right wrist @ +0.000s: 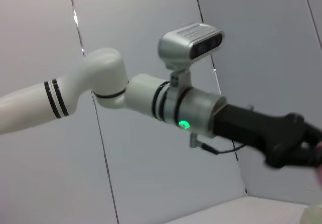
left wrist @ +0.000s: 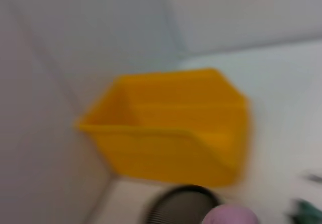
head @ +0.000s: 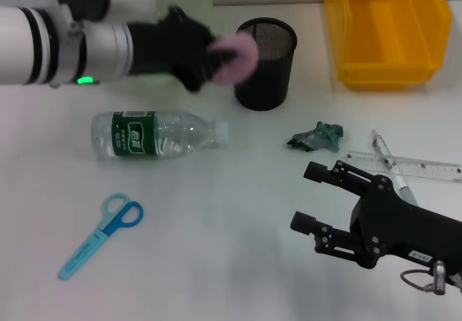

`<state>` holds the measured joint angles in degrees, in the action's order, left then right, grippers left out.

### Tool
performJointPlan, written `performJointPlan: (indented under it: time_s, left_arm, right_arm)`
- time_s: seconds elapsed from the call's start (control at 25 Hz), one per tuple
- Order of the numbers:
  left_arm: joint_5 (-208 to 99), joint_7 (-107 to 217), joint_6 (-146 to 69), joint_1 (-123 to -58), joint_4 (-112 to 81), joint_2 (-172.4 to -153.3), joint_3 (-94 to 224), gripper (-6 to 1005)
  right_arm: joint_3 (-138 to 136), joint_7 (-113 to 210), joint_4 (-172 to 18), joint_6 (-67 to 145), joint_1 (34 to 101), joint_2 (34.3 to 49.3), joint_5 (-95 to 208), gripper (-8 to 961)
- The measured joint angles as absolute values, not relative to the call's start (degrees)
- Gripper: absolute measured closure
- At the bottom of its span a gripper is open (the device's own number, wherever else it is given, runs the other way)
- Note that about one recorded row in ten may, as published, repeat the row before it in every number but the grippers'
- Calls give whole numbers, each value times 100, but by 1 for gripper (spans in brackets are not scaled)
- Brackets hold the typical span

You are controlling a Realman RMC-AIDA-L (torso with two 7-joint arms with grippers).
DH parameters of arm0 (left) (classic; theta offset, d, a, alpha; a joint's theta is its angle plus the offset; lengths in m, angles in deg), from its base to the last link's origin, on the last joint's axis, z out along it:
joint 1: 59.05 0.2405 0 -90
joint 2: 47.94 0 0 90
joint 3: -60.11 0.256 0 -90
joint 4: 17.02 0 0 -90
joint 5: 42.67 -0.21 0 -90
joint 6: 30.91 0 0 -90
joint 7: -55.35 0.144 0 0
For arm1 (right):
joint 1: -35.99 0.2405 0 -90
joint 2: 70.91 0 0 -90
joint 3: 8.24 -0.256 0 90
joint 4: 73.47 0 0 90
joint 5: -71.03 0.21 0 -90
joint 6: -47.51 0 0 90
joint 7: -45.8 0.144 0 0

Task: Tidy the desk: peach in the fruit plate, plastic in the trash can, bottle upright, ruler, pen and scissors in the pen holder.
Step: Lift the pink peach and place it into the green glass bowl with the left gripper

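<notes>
A: Pink is what the left tool [head: 216, 58] has closed on: the peach [head: 234, 58], held up off the tabletop [head: 238, 213] toward eleven o'clock, just beside the black mesh pen holder [head: 266, 63].

B: Why carry it there?

A: The pale green fruit plate [head: 189, 3] lies behind that arm, mostly hidden, so I judge the lift keeps the fruit clear of the holder's rim on the way over.

B: And the right tool [head: 312, 197]?

A: Low at four o'clock, fingers parted wide with nothing in them, just beside the pen [head: 390, 169] and ruler [head: 408, 166]. It looks parked.

B: What else is waiting?

A: The bottle [head: 155, 135] lies on its side at nine o'clock, the blue scissors [head: 101, 234] sit flat at seven, and the crumpled green plastic [head: 317, 136] rests at about two. The yellow trash can [head: 386, 29] stands at one o'clock, well apart from the plastic.
</notes>
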<state>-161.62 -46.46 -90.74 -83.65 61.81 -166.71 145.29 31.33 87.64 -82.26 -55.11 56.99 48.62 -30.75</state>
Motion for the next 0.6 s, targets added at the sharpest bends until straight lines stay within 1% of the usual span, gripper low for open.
performJointPlan:
  time_s: [0.08, 0.16, 0.24, 0.28, 0.32, 0.4, 0.52, 0.56, 0.6]
  left_arm:
    - [-16162, -4646, -9074, -8365, 6181, -16671, 14529, 858]
    - [-15783, -4679, -7982, -8337, 5904, -16667, 14448, 870]
    - [-15695, -4675, -7707, -8338, 5829, -16667, 14446, 889]
    - [-15492, -4652, -7085, -8379, 5588, -16667, 14445, 899]
    - [-15466, -4648, -6978, -8391, 5536, -16668, 14448, 913]
    - [-15421, -4639, -6599, -8470, 5300, -16668, 14473, 940]
    - [-15435, -4637, -6141, -8640, 4849, -16673, 14492, 945]
    - [-15432, -4641, -5854, -8810, 4468, -16674, 14471, 947]
    - [-15432, -4641, -5854, -8810, 4468, -16674, 14471, 947]
  right_arm:
    - [3131, 8764, -8221, -5511, 5715, 4864, -3075, 195]
    - [3131, 8765, -8212, -5512, 5726, 4868, -3075, 196]
    - [3129, 8760, -8174, -5512, 5747, 4871, -3075, 196]
    - [3125, 8754, -8141, -5513, 5762, 4870, -3075, 196]
    - [3120, 8743, -8110, -5514, 5774, 4870, -3075, 196]
    - [3114, 8731, -8075, -5514, 5781, 4870, -3075, 196]
    - [3100, 8728, -8028, -5512, 5781, 4872, -3075, 196]
    - [3087, 8727, -8015, -5512, 5779, 4872, -3075, 196]
    - [3071, 8723, -8003, -5511, 5775, 4872, -3075, 197]
